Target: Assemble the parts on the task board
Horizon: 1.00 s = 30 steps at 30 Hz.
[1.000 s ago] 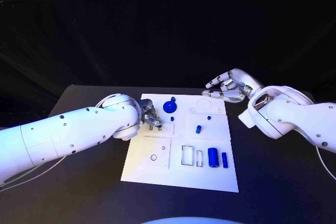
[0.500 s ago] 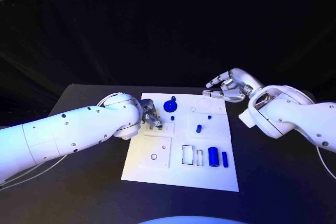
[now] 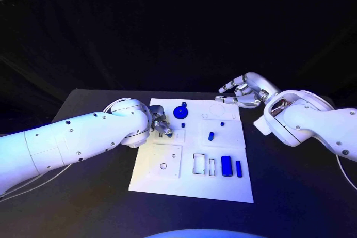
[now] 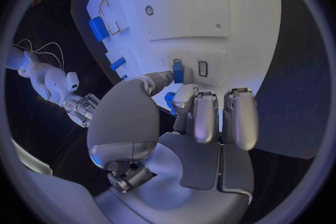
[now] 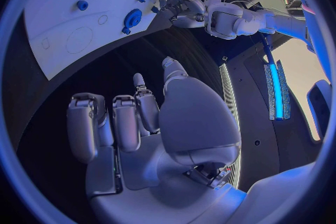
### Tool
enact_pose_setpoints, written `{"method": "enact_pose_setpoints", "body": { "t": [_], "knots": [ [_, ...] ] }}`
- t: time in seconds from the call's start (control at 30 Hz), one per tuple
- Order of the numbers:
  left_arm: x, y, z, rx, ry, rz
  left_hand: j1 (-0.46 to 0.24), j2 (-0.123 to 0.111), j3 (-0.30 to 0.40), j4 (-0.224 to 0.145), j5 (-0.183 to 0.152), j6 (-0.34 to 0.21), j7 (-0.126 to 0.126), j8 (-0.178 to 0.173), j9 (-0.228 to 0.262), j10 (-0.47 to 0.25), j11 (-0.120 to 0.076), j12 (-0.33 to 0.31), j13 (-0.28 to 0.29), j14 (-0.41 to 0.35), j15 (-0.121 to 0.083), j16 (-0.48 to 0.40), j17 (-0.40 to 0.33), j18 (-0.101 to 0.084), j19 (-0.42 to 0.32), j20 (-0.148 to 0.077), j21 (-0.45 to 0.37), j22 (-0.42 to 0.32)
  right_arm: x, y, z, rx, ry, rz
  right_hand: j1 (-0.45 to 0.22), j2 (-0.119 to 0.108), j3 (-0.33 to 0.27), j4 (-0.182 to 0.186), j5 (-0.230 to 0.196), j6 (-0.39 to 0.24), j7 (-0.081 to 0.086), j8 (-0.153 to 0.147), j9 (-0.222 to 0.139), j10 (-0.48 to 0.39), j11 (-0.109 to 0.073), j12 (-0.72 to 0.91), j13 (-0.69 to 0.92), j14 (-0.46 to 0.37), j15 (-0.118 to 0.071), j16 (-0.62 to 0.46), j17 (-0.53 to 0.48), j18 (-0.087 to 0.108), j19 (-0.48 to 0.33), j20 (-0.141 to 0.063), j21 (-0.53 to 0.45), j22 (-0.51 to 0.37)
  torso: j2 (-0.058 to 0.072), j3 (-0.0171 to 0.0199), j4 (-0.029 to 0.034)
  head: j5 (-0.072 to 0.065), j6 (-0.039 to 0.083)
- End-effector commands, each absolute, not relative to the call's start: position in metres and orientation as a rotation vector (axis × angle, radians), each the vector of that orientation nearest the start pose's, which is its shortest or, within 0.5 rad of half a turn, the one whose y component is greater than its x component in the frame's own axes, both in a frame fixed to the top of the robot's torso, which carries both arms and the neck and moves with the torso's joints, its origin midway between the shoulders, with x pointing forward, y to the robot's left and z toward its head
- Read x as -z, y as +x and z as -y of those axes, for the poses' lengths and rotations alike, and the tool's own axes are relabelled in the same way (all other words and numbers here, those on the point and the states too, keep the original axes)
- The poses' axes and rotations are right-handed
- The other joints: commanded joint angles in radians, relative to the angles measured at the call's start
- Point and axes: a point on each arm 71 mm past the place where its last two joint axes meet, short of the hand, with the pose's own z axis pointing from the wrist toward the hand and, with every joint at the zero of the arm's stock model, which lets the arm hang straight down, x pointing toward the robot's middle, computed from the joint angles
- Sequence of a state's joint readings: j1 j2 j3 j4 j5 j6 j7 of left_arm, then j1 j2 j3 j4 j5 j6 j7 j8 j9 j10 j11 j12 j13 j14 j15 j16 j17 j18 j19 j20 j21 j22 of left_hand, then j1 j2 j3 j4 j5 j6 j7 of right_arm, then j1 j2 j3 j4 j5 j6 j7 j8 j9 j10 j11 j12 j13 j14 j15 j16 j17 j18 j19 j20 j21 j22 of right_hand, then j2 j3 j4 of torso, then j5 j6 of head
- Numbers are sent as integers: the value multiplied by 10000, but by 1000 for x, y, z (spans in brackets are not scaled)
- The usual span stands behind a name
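Meanwhile the left hand sat low over the task board close to its left edge, thumb and a finger pinching a small blue part that stood at a slot on the white plate. A round blue piece lay just beyond those fingers, and two blue cylinders rested near the board's right edge. Off the board's far right corner the right hand hovered above bare black table, fingers loosely curled and apart, holding nothing. Wide dark tabletop lay open along the near side of the board.
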<state>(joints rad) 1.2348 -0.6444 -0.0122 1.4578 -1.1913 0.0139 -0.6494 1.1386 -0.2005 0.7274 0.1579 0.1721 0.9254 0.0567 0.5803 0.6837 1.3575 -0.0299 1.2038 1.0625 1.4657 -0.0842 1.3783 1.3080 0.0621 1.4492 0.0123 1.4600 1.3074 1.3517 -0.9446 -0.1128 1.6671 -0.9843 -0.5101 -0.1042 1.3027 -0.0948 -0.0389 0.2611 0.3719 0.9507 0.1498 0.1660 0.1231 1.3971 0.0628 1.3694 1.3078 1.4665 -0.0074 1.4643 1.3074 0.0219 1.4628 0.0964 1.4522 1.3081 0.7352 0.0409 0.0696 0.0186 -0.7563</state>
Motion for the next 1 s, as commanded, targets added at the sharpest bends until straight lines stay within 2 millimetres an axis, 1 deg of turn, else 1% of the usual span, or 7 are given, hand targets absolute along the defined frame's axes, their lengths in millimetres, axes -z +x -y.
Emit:
{"method": "enact_pose_setpoints", "body": {
  "t": [0.03, 0.6, 0.7, 0.87, 0.9, 0.97, 1.0],
  "knots": [
    [201, 497, -143, 3314, -1148, -21932, -101, 19, 1069, -1163, -16, 131, -196, 65, 19, 36, -61, -74, -24, 469, -83, -48, 336, -111, 41, -7, 49, 227, 128, 477, 220, -8332, 2938, -15703, -35, 104, -73, -9, 47, -30, -43, 52, -16, -4, -9, -14, 801, 646, -72, -27, 1048, 91, 498, -67, -51, 1699, 2, 5, -4, 23, -9],
    [202, 496, -143, 3264, -1016, -22076, -298, 9, 814, -946, -20, 177, -254, 70, 34, 60, -104, -61, -7, 470, -118, -53, 339, -113, 48, -29, 48, 239, 128, 477, 220, -8329, 2943, -15713, -35, 104, -73, -9, 47, -30, -43, 52, -16, -4, -9, -14, 801, 646, -72, -27, 1048, 91, 498, -67, -51, 1699, 4, 0, 2, 4, -25],
    [202, 496, -143, 3255, -1010, -22090, -424, -7, 632, -788, -25, 209, -275, 50, 20, 67, -119, -47, 4, 472, -128, -54, 344, -114, 49, -39, 44, 240, 128, 477, 220, -8340, 2935, -15713, -72, 110, -109, 20, 60, -30, -45, 59, -19, -13, -11, -26, 786, 645, -74, -36, 1040, 96, 490, -69, -74, 1683, 5, -4, -1, 8, -33],
    [202, 497, -144, 3229, -1001, -22140, -758, 12, 16, -323, -48, 313, -278, -13, -36, 69, -117, -13, 22, 474, -125, -61, 346, -115, 52, -45, 38, 244, 129, 477, 220, -8362, 2917, -15715, -144, 103, -177, 69, 76, -32, -47, 69, -24, -15, -12, -31, 778, 645, -76, -46, 1033, 96, 491, -72, -80, 1682, 4, 1, 2, 12, -45],
    [202, 497, -144, 3226, -1000, -22144, -762, 21, -57, -288, -45, 321, -283, -24, -44, 68, -119, -9, 25, 474, -128, -62, 346, -115, 52, -46, 36, 243, 129, 477, 220, -8366, 2912, -15716, -145, 103, -177, 70, 76, -32, -47, 69, -24, -16, -12, -31, 777, 645, -76, -47, 1032, 96, 491, -72, -82, 1680, 4, 1, 2, 12, -45],
    [203, 497, -144, 3207, -995, -22166, -743, 47, -394, -156, -37, 357, -294, -73, -80, 60, -127, 9, 37, 475, -136, -62, 351, -115, 54, -50, 33, 245, 129, 477, 220, -8385, 2893, -15720, -145, 103, -179, 70, 77, -32, -47, 69, -24, -13, -12, -28, 780, 645, -76, -45, 1035, 98, 488, -72, -86, 1677, 3, 2, 0, 14, -44],
    [203, 497, -144, 3194, -991, -22181, -715, 85, -705, -43, -37, 390, -298, -112, -109, 58, -129, 26, 48, 477, -138, -63, 355, -117, 57, -51, 31, 250, 129, 477, 220, -8393, 2885, -15719, -147, 98, -184, 70, 78, -29, -48, 71, -24, -19, -13, -36, 773, 645, -76, -48, 1032, 97, 489, -72, -85, 1678, 2, 2, -3, 16, -47]
  ]
}}
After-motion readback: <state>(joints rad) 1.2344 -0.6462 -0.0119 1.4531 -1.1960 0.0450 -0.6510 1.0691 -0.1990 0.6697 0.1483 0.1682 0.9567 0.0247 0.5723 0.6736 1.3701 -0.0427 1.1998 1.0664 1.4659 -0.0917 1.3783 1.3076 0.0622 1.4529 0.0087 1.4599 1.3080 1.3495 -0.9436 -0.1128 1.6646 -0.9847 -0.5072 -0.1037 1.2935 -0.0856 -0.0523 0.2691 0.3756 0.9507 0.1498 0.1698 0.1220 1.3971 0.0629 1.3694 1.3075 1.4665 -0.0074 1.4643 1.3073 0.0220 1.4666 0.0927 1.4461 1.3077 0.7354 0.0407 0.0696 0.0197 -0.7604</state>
